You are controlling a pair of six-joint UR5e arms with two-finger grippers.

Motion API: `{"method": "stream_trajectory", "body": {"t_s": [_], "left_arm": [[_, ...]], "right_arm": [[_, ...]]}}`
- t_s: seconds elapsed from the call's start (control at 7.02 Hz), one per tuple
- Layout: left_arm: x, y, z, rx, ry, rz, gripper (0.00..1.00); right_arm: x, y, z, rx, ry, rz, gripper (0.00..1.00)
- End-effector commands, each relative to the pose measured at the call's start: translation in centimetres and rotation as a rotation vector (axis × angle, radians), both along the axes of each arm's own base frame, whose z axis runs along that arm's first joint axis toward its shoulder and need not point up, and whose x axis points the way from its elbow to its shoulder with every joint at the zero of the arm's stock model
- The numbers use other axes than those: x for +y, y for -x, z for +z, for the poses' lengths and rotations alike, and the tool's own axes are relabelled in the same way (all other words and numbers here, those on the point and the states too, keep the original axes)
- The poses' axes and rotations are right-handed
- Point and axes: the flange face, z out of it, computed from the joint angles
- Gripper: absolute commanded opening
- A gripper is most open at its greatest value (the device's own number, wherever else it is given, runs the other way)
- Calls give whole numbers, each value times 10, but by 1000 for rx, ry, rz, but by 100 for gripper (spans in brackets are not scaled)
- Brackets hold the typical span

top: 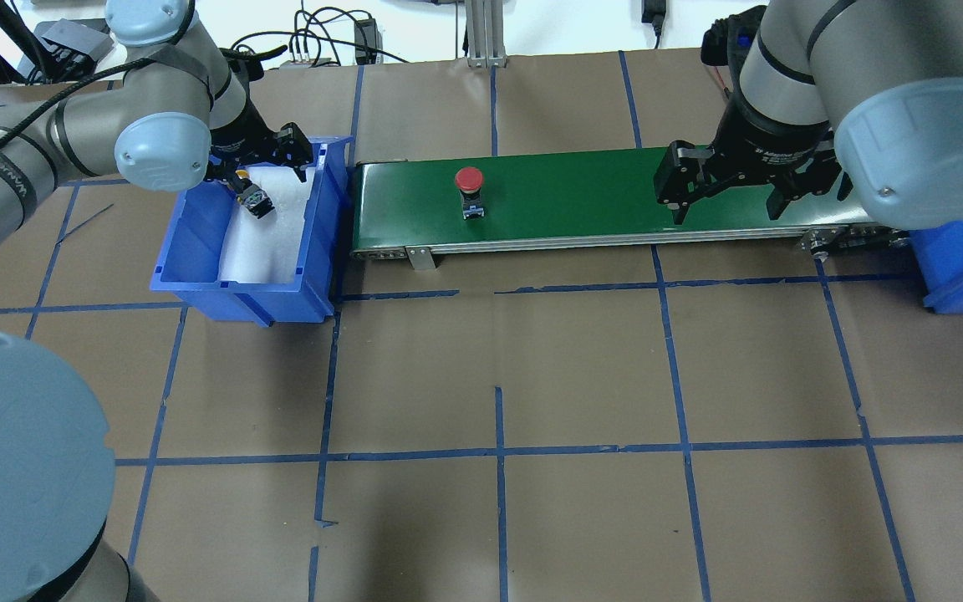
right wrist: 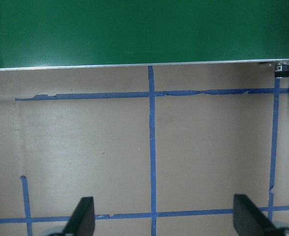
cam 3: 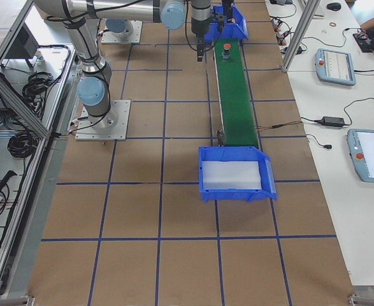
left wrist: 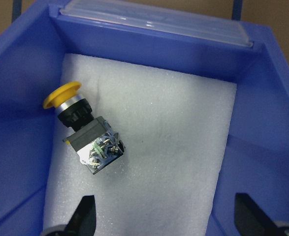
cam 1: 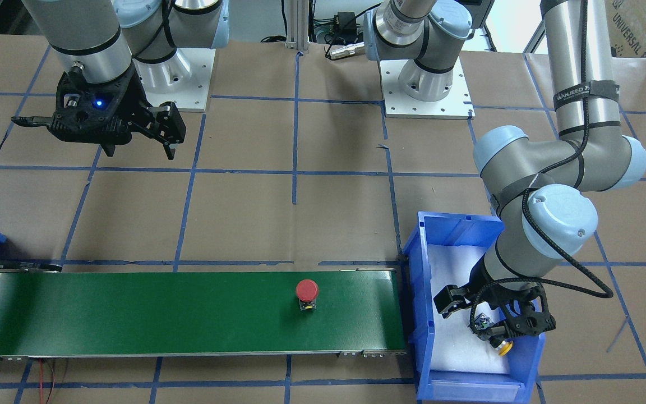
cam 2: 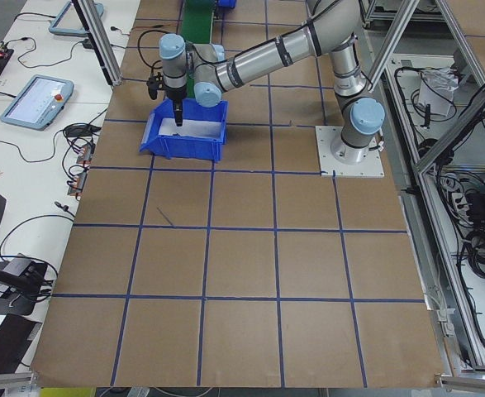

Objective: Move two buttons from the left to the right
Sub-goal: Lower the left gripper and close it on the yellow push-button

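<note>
The yellow button (left wrist: 82, 132) lies on its side on the white foam in the left blue bin (cam 1: 452, 221); it also shows in the front view (cam 1: 501, 343) and the overhead view (top: 252, 196). My left gripper (left wrist: 169, 216) is open above the bin, well over the button, not touching it, and also shows in the front view (cam 1: 488, 324) and the overhead view (top: 257, 167). The red button (cam 1: 307, 294) stands upright on the green conveyor belt (cam 1: 132, 314), near its left-bin end (top: 469, 184). My right gripper (top: 724, 196) is open and empty, beside the belt's other half above the table (right wrist: 166, 216).
A second blue bin (top: 962, 267) with white foam stands at the belt's right end (cam 3: 234, 185). The belt (top: 573, 192) runs between the two bins. Brown paper with blue tape lines covers the table (top: 498, 376). The arm bases stand at the robot's edge (cam 1: 427, 95).
</note>
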Motion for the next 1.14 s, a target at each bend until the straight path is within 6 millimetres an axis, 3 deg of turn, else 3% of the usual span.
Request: {"method": "stream_trajectory", "body": {"t_s": [0.0, 0.57, 1.0], "left_arm": [[-9, -3, -14, -8, 12, 77, 99], [-5, -8, -36, -3, -25, 125, 90], [-2, -24, -41, -68, -41, 145, 91]], "right_arm": [[0, 0, 0, 0, 0, -1, 100], [0, 0, 0, 0, 0, -1, 100], [0, 0, 0, 0, -1, -1, 100]]}}
